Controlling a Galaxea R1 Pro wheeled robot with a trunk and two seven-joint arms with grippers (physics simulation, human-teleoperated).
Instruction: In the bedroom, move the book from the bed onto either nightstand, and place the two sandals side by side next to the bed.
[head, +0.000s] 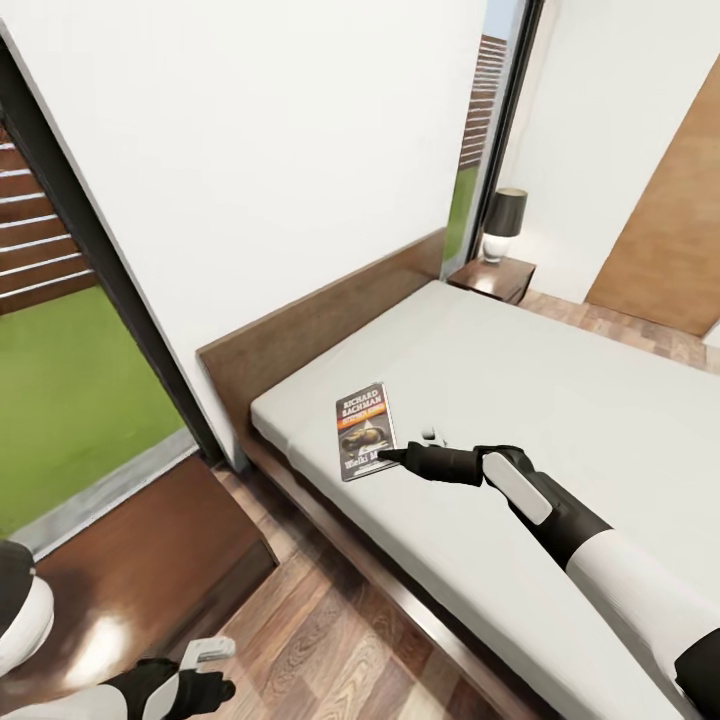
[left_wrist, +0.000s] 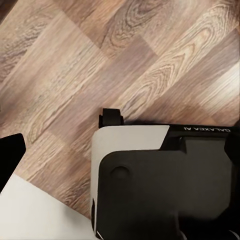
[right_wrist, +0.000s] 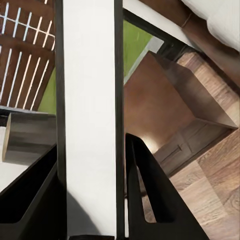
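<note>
The left gripper (head: 205, 668) hangs low over the plank floor (head: 330, 640) beside the near nightstand (head: 130, 560), and I cannot tell how far its jaws are apart. The book (head: 366, 430) is held up in the air. The right gripper (head: 392, 456) touches its lower edge, 2 fingers closed on the book, gripping it. It should carry the book to a nightstand.
</note>
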